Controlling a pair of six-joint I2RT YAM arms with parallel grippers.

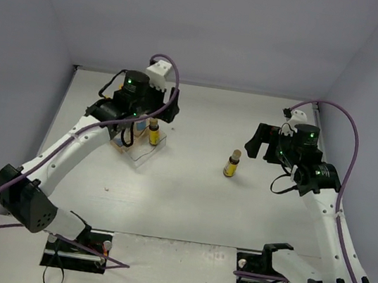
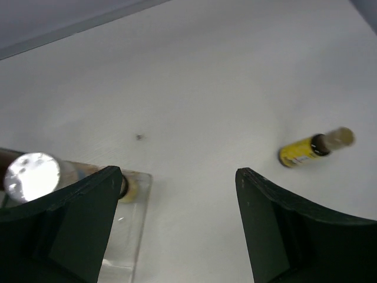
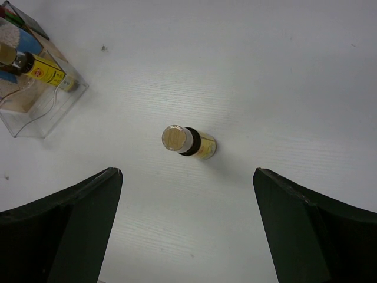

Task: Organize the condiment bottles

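My right tool [image 3: 187,172] is released, fingers spread wide. The yellow-labelled bottle [image 3: 189,143] stands upright on the table [image 3: 283,71] beneath it, just ahead of the gap. Risk: an off-centre descent clips the cap and topples the bottle, which would then roll. My left tool [image 2: 177,174] is likewise released, over the clear rack [image 2: 132,230]. My left arm hides most of the rack's contents, so the bottle count is unconfirmed.

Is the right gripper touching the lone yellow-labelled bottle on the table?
Apart. Right wrist view shows bare table between the right gripper and the bottle.
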